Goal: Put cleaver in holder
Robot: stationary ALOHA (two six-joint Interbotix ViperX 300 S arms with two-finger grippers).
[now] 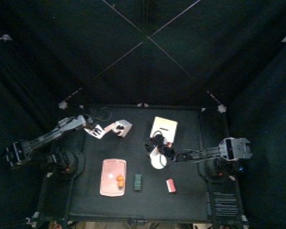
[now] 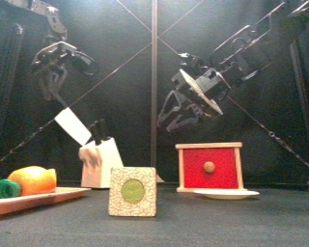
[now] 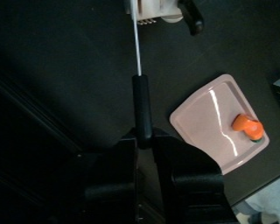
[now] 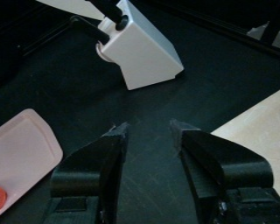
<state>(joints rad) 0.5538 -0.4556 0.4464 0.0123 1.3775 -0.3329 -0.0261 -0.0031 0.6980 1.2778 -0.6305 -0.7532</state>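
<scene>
Left gripper (image 3: 145,140), clamped on the cleaver (image 3: 139,87) by its handle, held the blade edge-on near the holder (image 3: 160,9); any tilt risked missing the slot and toppling the holder.

My left gripper (image 3: 146,144) is matt black plastic, and it grips the cleaver (image 3: 139,52) by a smooth black handle with a thin, pale blade that looks like metal. The holder (image 4: 140,51) looks like smooth white plastic with a soft sheen. The pink board (image 3: 219,122) is glossy plastic and catches the light. The table (image 4: 213,79) beneath is matt black, faintly grained.
</scene>
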